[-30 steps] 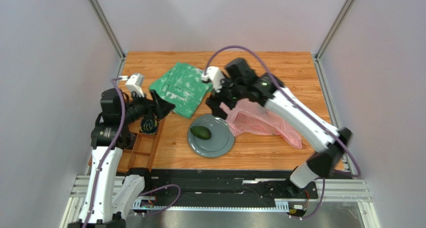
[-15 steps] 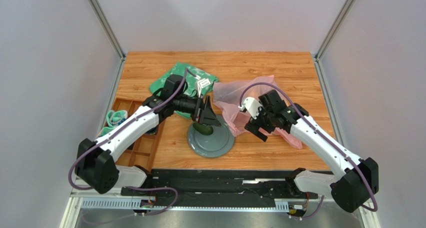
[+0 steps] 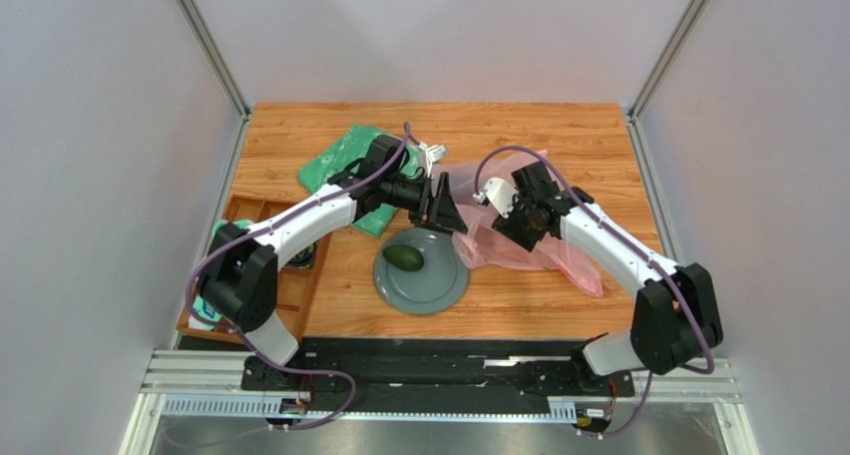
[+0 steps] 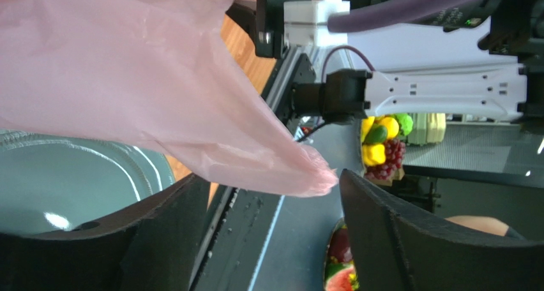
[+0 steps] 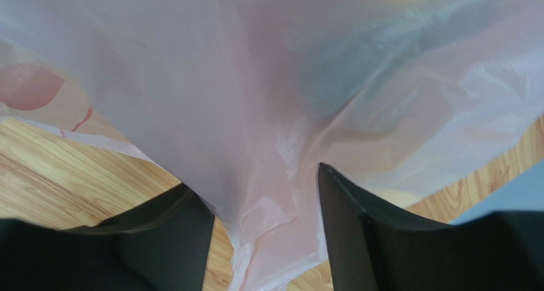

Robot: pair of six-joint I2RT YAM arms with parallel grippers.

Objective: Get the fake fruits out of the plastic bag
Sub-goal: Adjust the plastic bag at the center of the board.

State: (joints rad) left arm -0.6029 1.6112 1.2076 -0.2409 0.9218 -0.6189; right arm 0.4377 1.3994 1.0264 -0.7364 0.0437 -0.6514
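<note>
Right tool (image 5: 256, 179), half open, apparently straddles plastic bag (image 5: 268, 80).

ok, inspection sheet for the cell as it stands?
Surface: wooden table, no damage seen.
Job's things: pink plastic bag slumped right of the grey plate; one avocado on the plate; bag contents only blurred shapes.
Clutter: green patterned bag; wooden compartment tray.
Grippers: left gripper open at the bag's edge; right gripper open, film between its fingers.
Cables: purple cable on each arm, no snag seen.
Surroundings: grey walls; fruit-like items beyond the table edge.
</note>
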